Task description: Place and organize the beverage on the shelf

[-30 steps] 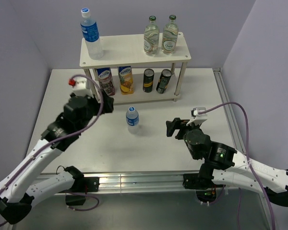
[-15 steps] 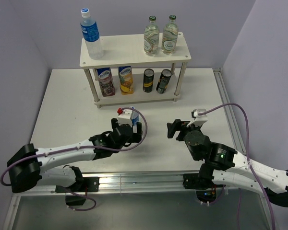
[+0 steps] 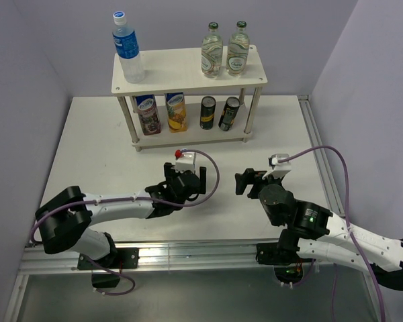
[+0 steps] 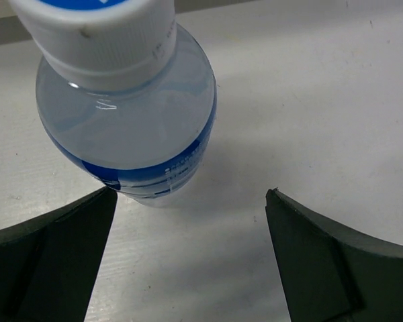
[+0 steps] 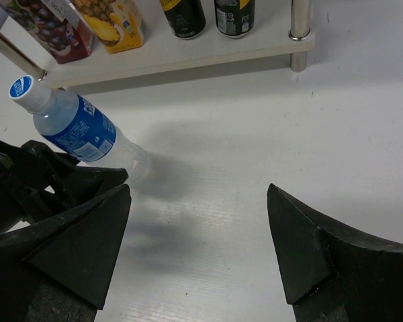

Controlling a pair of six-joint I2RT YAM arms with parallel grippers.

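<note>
A clear blue-labelled plastic bottle [image 4: 131, 127] stands upright on the white table, also in the right wrist view [image 5: 77, 127]. In the top view my left wrist hides it. My left gripper [image 3: 185, 173] is open; the bottle stands just ahead of its fingertips [image 4: 190, 194], nearer the left finger, ungripped. My right gripper [image 3: 245, 180] is open and empty [image 5: 199, 189], to the bottle's right. The shelf [image 3: 174, 64] holds one plastic bottle [image 3: 129, 50] and two glass bottles [image 3: 211, 50] on top, and two dark cans [image 3: 207, 112] below.
Two tall printed cartons [image 3: 148, 114] stand on the lower board at the left, beside the cans [image 5: 185, 15]. The shelf's silver post [image 5: 299, 30] stands on the lower board's right corner. Walls close in at the left, the back and the right.
My left arm has swung from the left by the shelf down to the bottle on the table, and its open gripper now faces it closely. My right arm has barely moved.
</note>
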